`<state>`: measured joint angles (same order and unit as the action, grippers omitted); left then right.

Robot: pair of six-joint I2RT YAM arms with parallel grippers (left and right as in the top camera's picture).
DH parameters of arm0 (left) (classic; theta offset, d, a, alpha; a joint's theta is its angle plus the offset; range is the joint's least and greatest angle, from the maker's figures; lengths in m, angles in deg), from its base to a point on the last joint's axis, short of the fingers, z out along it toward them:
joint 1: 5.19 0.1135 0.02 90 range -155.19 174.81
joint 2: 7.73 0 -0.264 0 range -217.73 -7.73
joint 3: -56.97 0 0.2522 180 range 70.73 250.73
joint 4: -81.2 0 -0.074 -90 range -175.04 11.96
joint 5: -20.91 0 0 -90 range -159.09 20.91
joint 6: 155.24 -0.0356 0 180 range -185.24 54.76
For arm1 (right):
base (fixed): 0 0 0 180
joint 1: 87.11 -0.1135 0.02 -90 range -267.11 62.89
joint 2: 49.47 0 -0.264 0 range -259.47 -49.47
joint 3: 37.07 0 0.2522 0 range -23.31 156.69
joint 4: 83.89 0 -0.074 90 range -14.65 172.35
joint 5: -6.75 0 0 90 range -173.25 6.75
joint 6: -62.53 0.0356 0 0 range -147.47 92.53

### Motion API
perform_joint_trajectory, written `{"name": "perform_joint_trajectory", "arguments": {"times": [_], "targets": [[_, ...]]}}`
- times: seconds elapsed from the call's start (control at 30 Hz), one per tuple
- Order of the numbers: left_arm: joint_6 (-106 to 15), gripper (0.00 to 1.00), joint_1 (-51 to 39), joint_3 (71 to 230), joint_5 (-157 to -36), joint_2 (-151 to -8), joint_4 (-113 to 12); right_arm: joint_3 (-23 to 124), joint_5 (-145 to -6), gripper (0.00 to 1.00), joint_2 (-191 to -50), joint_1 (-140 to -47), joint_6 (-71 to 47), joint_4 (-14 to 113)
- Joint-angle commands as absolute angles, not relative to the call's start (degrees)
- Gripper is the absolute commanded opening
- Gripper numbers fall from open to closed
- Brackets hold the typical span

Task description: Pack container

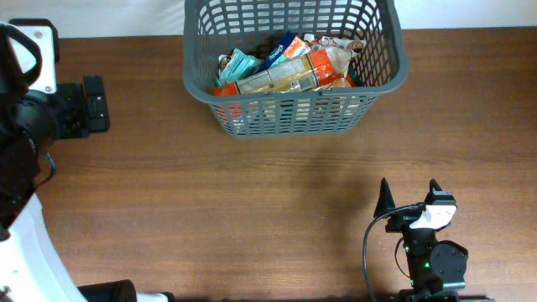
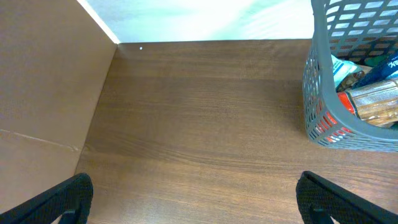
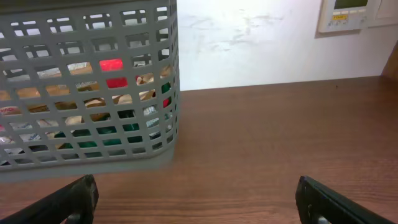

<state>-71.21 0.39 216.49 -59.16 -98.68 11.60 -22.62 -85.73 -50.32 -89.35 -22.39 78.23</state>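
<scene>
The dark grey lattice container (image 1: 295, 117) stands at the far middle of the wooden table. It holds several food packets (image 1: 285, 74), among them a long clear and orange one lying on top. My right gripper (image 1: 409, 198) is open and empty near the front right, well short of the container. My left gripper (image 1: 91, 104) is at the far left, open and empty. The left wrist view shows the container (image 2: 317, 99) with packets (image 2: 373, 99) to the right of the open jaws (image 2: 193, 182). The right wrist view shows the container (image 3: 93, 93) ahead to the left of the open jaws (image 3: 196, 182).
A brown cardboard panel (image 2: 43, 93) stands left of my left gripper. A white wall (image 3: 249, 37) with a control panel (image 3: 348, 14) runs behind the table. Bare wood (image 1: 277, 210) lies between the container and the front edge.
</scene>
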Motion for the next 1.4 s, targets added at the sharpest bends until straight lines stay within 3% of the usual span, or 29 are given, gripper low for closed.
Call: {"name": "perform_joint_trajectory", "arguments": {"times": [0.0,1.13,1.23,1.37], "targets": [[-70.93,0.99,0.66,216.23,-58.74,-98.73,11.6,-22.99,-86.45,0.99,-49.66,-89.73,-22.91,77.86],[-70.91,0.99,0.44,215.81,-60.16,-97.42,11.27,-22.99,-86.45,0.99,-49.66,-89.73,-22.91,77.86],[-70.93,0.99,0.44,211.92,-65.26,-94.31,7.16,-22.99,-86.45,0.99,-49.66,-89.73,-22.91,77.86],[-70.91,0.99,-0.74,196.66,-71.07,-86.42,-8.25,-22.99,-86.45,0.99,-49.66,-89.73,-22.91,77.86]]}}
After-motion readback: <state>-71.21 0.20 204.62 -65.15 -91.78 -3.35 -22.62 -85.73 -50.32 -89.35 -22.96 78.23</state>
